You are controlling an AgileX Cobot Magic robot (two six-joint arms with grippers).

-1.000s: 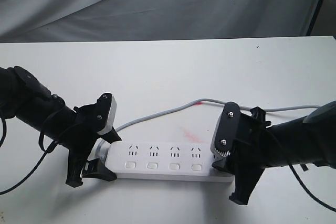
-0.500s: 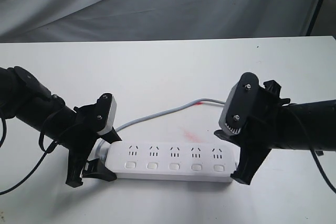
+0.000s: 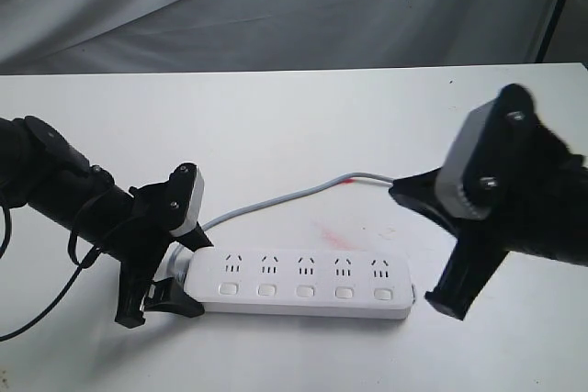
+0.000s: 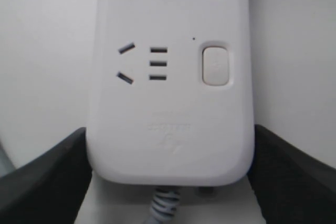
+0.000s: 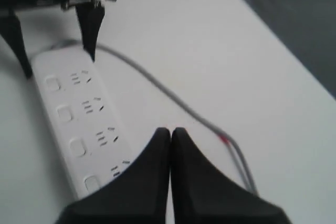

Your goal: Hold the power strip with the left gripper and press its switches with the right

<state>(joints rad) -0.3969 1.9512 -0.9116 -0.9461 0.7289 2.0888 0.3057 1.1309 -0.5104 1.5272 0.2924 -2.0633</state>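
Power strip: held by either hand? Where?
Left hand clamps the power strip at its cord end, across both long edges. Right hand is shut, empty, off the strip.

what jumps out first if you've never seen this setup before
A long white power strip lies near the front of the white table, its five switches in a row. The left gripper clamps the strip's cord end between two black fingers. The bulky right gripper, its fingers shut together, hangs raised beyond the other end.
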